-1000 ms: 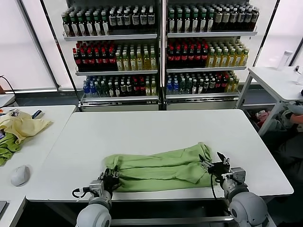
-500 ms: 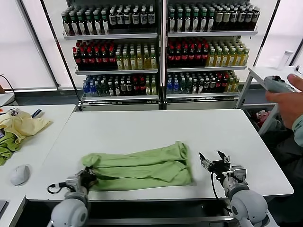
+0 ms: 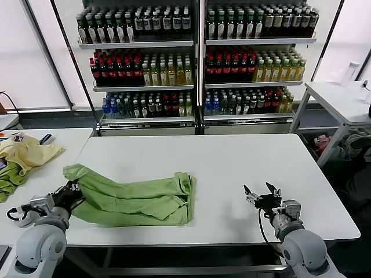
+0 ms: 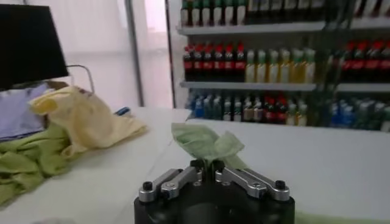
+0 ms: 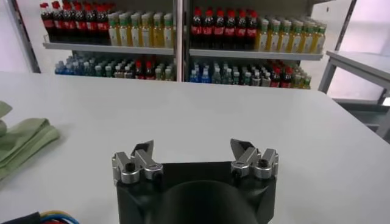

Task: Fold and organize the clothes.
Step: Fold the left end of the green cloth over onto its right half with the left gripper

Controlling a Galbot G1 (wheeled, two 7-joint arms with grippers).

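Note:
The light sage-green T-shirt lies as a long folded bundle on the left half of the white table. Its left end hangs over the table's left edge. My left gripper is shut on that left end; in the left wrist view the pinched cloth rises from between the fingers of the gripper. My right gripper is open and empty above the table's front right, well apart from the shirt. In the right wrist view the gripper shows its jaws spread, with the shirt's end far off.
A side table on the left holds a pale yellow cloth, a darker green cloth and a white mouse. Drink shelves stand behind the table. Another white table is at the back right.
My left gripper has dragged the shirt leftward across the table, from the front middle to the left edge. My right gripper stayed in place, open.

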